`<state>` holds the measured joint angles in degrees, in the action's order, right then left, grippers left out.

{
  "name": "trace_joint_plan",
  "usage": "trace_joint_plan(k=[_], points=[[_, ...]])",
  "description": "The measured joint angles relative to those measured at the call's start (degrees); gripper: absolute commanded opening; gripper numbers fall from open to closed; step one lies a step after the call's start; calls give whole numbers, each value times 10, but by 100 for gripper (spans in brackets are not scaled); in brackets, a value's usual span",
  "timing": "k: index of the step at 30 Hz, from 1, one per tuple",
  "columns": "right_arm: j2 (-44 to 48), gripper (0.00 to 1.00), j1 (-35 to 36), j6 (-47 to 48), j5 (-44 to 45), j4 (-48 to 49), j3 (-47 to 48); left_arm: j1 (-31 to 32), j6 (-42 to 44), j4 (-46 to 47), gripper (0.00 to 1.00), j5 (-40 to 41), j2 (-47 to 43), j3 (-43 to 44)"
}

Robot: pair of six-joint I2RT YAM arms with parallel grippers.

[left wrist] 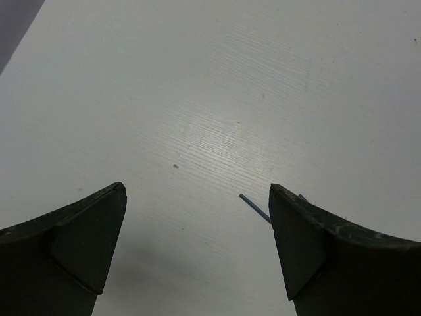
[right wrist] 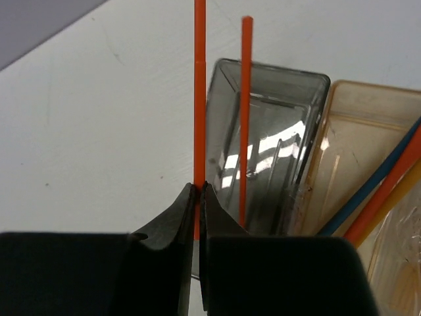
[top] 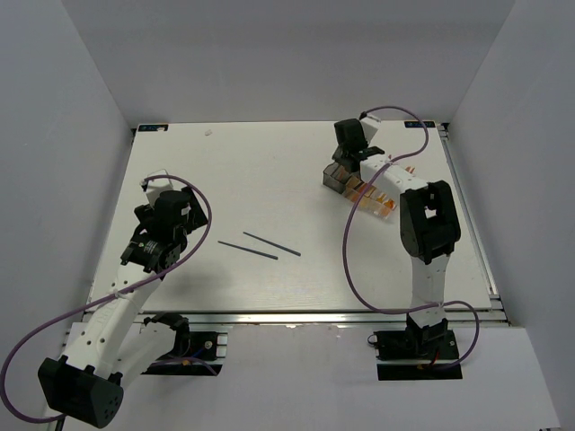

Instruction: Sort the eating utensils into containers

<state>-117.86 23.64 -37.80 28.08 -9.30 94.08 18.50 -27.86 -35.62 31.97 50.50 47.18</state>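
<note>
Orange stick [right wrist: 199, 99], thin and straight, tight within right gripper [right wrist: 198, 188]; left gripper [left wrist: 197, 189] wide.

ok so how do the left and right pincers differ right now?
The left pincer is open, jaws wide apart; the right pincer is shut on an orange stick. The left holds nothing; the right's stick points out past its fingertips. The left hangs over bare table near a dark stick; the right is at the smoky grey bin. Both have dark fingers.
</note>
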Motion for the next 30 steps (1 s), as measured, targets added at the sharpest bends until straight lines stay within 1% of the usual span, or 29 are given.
trace_joint_plan(k=[4, 12, 13, 14, 18, 21, 22, 23, 26, 28, 30], points=[[0, 0, -2, -19, 1, 1, -38, 0, 0, 1, 98, -3, -1, 0], [-2, 0, -3, -36, -2, 3, -43, 0, 2, 1, 98, -10, -9, 0], [-2, 1, -3, -37, -3, 5, -46, 0, 2, 1, 98, -10, -10, -1], [-2, 4, -3, -38, -4, 5, -49, 0, 3, 1, 98, -10, -11, -1], [-4, 10, -3, -38, -12, 3, -51, 0, 4, 1, 98, -11, -13, -2], [-5, 19, -3, -38, -14, 3, -51, 0, 4, 1, 98, -11, -14, -3], [-5, 25, -3, -38, -15, 3, -51, 0, 4, 1, 98, -11, -14, -3], [-5, 29, -3, -39, -15, 3, -51, 0, 4, 1, 98, -11, -14, -3], [-5, 33, -3, -37, -17, 3, -51, 0, 4, 1, 98, -11, -17, -3], [-5, 42, -3, -35, -19, 3, -51, 0, 4, 1, 98, -11, -17, -3], [-5, 42, -3, -32, -22, 3, -51, 0, 4, 1, 98, -11, -17, -3]])
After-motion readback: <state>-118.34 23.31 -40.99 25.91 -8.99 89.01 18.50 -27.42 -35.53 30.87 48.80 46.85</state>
